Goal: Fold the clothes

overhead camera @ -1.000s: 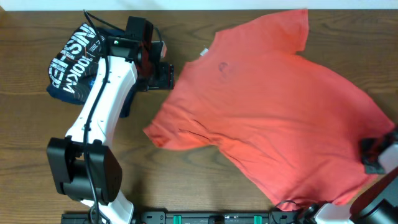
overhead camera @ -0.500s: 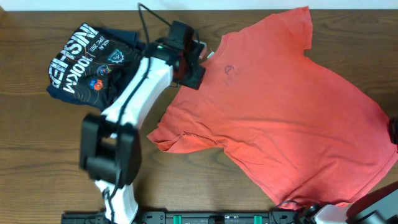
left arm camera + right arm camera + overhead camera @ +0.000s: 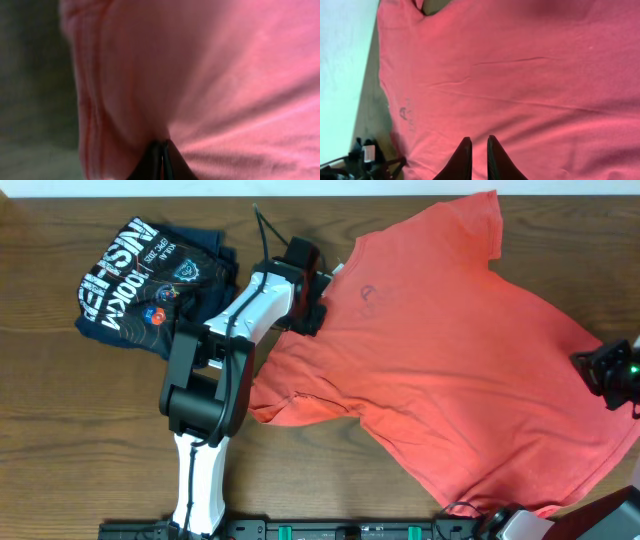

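Observation:
The clothes, an orange-red T-shirt [image 3: 450, 370], lie spread across the right half of the table, neck toward the back left. My left gripper [image 3: 308, 305] sits on the shoulder beside the neck opening. The left wrist view shows it [image 3: 162, 145] shut, with the fabric [image 3: 225, 75] puckered up into its tips. My right gripper [image 3: 600, 370] hangs over the shirt's right edge. Seen from the right wrist, its jaws [image 3: 477, 139] stand a narrow gap apart above the smooth cloth [image 3: 520, 75], with nothing between them.
A folded dark navy shirt [image 3: 145, 280] with white lettering lies at the back left, close to the left arm. Bare wooden table [image 3: 60, 430] fills the front left. The table's back edge runs just behind the shirt's sleeve [image 3: 480, 210].
The left arm swung right from beside the navy shirt onto the orange shirt's shoulder and shut on the fabric. The right gripper moved from the lower right edge toward the back. The shirt shifted slightly.

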Controlling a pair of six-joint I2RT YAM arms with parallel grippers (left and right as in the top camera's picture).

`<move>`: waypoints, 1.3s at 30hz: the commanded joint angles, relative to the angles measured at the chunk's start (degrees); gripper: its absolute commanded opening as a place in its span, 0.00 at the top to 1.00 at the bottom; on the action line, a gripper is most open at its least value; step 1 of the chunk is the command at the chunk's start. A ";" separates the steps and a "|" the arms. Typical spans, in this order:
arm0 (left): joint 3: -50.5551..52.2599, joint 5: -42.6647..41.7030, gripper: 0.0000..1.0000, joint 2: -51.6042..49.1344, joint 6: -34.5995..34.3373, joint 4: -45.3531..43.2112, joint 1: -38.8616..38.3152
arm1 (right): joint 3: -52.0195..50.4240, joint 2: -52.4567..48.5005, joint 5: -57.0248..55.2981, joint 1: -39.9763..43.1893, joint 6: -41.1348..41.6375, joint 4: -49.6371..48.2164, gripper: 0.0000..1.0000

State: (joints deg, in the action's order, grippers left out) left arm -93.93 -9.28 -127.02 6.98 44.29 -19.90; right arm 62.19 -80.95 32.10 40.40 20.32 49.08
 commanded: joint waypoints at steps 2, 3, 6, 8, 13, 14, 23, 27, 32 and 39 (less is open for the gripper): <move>2.29 7.23 0.94 -5.62 -10.80 7.87 5.14 | 0.61 0.52 -5.68 -2.75 -1.18 0.50 0.89; 3.48 7.37 0.94 -5.66 -11.61 8.85 6.58 | 0.61 0.46 -7.72 -3.19 -0.50 0.48 0.88; 6.54 7.41 0.94 -5.27 -12.79 9.92 10.45 | 0.39 -0.04 -11.87 -4.31 2.03 0.39 0.87; 7.28 6.14 0.94 -5.14 -13.97 10.78 12.83 | -0.39 -0.79 -13.77 -5.29 4.17 -0.63 0.86; 7.30 -0.83 0.94 -3.98 -13.92 10.71 13.77 | -6.05 -4.17 -17.73 -8.41 8.66 -9.25 0.84; 7.30 -1.27 0.94 -3.32 -13.94 10.49 13.33 | -7.61 -5.27 -19.45 -8.98 10.12 -11.19 0.84; 6.91 -1.86 0.59 9.86 -12.83 10.23 8.92 | -13.66 -17.66 -29.79 -7.89 21.46 -25.73 0.99; 6.91 -1.88 0.52 16.72 -12.85 9.86 7.63 | -13.66 -22.86 -30.91 -6.49 24.61 -30.71 0.99; 6.91 -1.86 0.47 23.19 -12.83 9.86 6.29 | -12.26 -30.67 -35.89 -4.59 25.97 -36.24 0.99; 6.91 -1.88 0.40 25.66 -12.74 9.42 4.68 | -0.94 -34.95 -29.33 -1.60 20.17 -36.17 0.99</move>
State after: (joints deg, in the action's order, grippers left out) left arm -86.61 -11.62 -101.58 -5.98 53.67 -14.52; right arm 60.31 -110.45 3.53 36.75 44.10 10.94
